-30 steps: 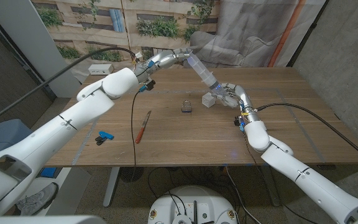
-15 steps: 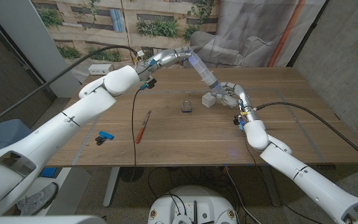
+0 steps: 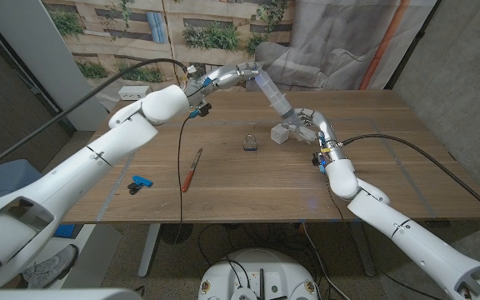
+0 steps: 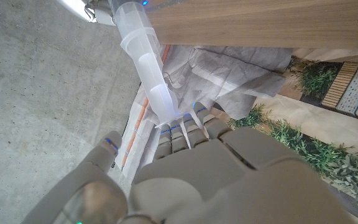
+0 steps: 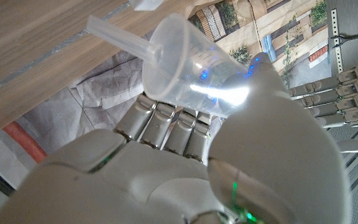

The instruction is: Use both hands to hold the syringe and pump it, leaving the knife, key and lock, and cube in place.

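Spanning the gap between the two hands, one syringe (image 3: 275,96) is held clear of the wooden table (image 3: 407,167), above its far middle. Its long axis slants from high and far on the robot's left down toward the near right, nozzle end lowest. The barrel's lower end is clamped in the right hand (image 3: 307,125), fingers and thumb wrapped around the clear tube in the right wrist view. The plunger end is met by the left hand (image 3: 242,75); in the left wrist view its fingertips (image 4: 185,127) are seen against the plunger's flange, the thumb off to one side, so it is judged to be merely touching that end rather than gripping it.

Any pumping is therefore judged to run along this slanted line, the left hand being the one on the plunger and the right the anchor.

On the table, one knife (image 3: 192,168), one lock (image 3: 249,143) and one clear cube (image 3: 280,133) just below the right hand are counted; the key cannot be made out separately. One blue-and-black clip (image 3: 139,183) lies near the left edge.
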`<state>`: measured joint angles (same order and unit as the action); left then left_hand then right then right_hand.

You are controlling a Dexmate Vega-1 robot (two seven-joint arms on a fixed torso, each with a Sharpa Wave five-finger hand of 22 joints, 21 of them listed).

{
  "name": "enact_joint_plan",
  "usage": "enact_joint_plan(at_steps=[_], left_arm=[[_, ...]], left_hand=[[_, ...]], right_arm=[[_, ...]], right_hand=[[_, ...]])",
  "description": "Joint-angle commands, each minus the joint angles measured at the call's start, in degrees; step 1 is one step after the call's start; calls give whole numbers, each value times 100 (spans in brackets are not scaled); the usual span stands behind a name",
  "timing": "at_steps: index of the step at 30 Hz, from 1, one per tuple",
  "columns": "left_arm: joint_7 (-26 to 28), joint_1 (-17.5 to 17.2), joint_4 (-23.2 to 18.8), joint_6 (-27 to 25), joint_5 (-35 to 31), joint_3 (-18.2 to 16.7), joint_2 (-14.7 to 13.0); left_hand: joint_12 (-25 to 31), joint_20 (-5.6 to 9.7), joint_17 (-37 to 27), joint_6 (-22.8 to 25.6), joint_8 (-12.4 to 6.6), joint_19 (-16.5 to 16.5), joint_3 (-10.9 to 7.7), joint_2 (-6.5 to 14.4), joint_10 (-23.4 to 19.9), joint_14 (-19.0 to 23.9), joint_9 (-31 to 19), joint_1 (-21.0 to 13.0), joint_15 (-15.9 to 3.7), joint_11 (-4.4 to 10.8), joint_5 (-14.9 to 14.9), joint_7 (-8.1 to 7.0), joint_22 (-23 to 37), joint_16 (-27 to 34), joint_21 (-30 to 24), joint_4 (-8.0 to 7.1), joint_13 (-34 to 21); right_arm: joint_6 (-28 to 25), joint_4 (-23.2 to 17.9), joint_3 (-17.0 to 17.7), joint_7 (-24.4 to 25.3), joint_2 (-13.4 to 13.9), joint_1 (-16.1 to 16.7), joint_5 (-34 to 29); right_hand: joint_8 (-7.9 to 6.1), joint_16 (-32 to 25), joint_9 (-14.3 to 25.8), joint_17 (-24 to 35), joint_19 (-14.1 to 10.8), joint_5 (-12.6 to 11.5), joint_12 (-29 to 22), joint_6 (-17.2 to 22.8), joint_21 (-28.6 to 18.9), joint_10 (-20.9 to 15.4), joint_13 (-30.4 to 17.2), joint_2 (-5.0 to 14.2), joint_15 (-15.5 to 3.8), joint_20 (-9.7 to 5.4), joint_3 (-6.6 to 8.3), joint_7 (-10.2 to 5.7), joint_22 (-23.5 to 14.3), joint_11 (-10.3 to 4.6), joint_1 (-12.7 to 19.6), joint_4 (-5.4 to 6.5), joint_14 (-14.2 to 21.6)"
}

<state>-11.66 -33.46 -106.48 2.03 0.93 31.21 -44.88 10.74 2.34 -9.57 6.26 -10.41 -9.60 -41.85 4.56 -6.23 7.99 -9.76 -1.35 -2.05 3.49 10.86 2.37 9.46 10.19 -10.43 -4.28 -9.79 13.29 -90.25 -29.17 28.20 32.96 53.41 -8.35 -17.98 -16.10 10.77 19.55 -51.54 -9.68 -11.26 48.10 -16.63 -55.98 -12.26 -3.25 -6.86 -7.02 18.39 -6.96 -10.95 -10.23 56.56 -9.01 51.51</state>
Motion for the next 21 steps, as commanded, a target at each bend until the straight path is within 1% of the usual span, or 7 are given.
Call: enact_joint_plan(at_steps=[1, 8, 16, 21], left_arm=[[-120, 213, 182, 111, -100, 121, 98], [-182, 247, 202, 145, -105, 140, 120], [-202, 236, 150, 140, -137, 131, 96], [-228, 240, 117, 138, -172, 134, 78]], left_hand=[[37, 268, 0, 65, -40, 6, -5, 391, -71, 75, -17, 34, -129, -8, -3, -21, 19, 19, -30, -47, -7], [32, 279, 1, 73, -35, 3, -6, 389, -79, 86, -18, 32, -129, 2, -3, -19, 19, 14, -33, -53, -7], [28, 280, 1, 78, -31, 1, -7, 387, -83, 94, -18, 32, -136, 0, -3, -22, 18, 11, -34, -58, -8], [26, 278, 1, 78, -27, 0, -8, 388, -86, 97, -19, 31, -129, 3, -2, -24, 18, 8, -34, -62, -8]], right_arm=[[-119, -25, -64, 46, 46, -107, -301], [-346, -176, -85, 10, 129, -134, -447], [-428, -239, -108, -52, 168, -164, -469], [-732, -413, -108, -76, 204, -137, -542]], right_hand=[[-9, 12, 20, 34, 33, -42, -15, 299, -22, -2, -11, 1089, -627, -503, 4, -240, -4, 16, 290, 14, 3], [0, 12, 21, 46, 36, -42, -18, 312, -23, -11, -11, 1099, -621, -503, 1, -225, -4, 12, 277, 21, 12], [9, 14, 21, 53, 38, -44, -19, 315, -25, -13, -11, 1106, -624, -504, 4, -220, -4, 17, 279, 18, 17], [7, 6, 21, 66, 35, -49, -26, 344, -29, -32, -12, 1123, -641, -505, 19, -210, -4, 1, 311, 0, 36]])
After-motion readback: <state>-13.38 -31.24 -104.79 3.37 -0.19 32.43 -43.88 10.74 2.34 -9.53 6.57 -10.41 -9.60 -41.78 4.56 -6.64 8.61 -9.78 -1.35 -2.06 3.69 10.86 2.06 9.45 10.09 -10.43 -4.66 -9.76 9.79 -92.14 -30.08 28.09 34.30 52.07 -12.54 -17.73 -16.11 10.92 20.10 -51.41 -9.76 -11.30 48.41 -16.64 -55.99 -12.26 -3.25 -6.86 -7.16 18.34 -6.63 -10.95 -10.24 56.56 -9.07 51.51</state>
